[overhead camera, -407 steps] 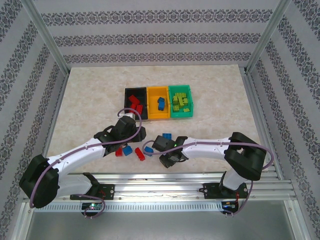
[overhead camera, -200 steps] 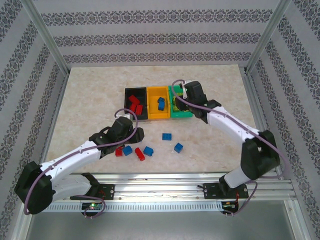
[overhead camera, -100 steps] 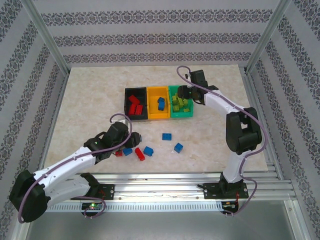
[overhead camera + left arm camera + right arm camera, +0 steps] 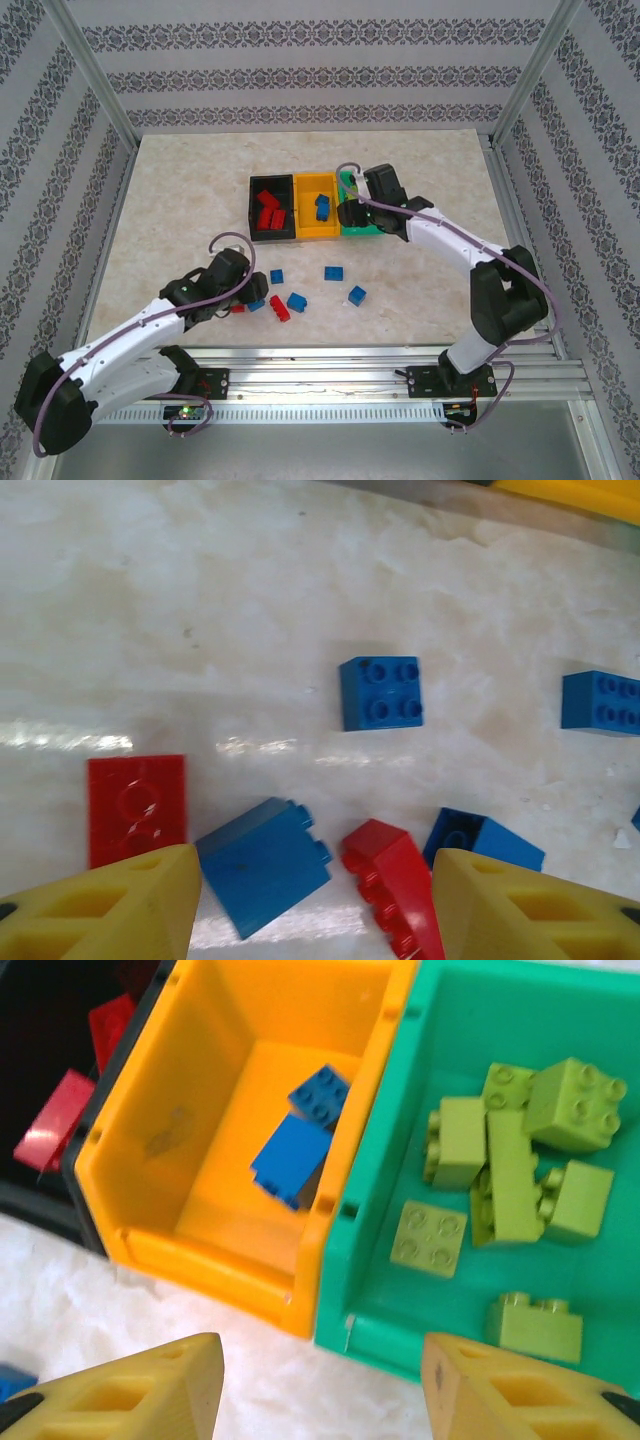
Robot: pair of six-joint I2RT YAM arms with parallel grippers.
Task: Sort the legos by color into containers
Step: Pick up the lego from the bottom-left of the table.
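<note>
Pulled back toward the near rims, the right gripper [image 4: 320, 1385] hangs spread and empty above the orange-yellow bin [image 4: 200, 1250] and green bin [image 4: 375, 1300]; the left gripper [image 4: 315, 905], spread, empty, hovers over a blue brick [image 4: 262, 865].

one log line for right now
left gripper open over loose legos | right gripper open above orange bin and green bin | red, blue legos unsorted on table

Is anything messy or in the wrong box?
The black bin, orange bin and green bin each hold one color. But loose bricks lie on the table by the left tool; one red brick and two blue bricks are tipped over.
</note>
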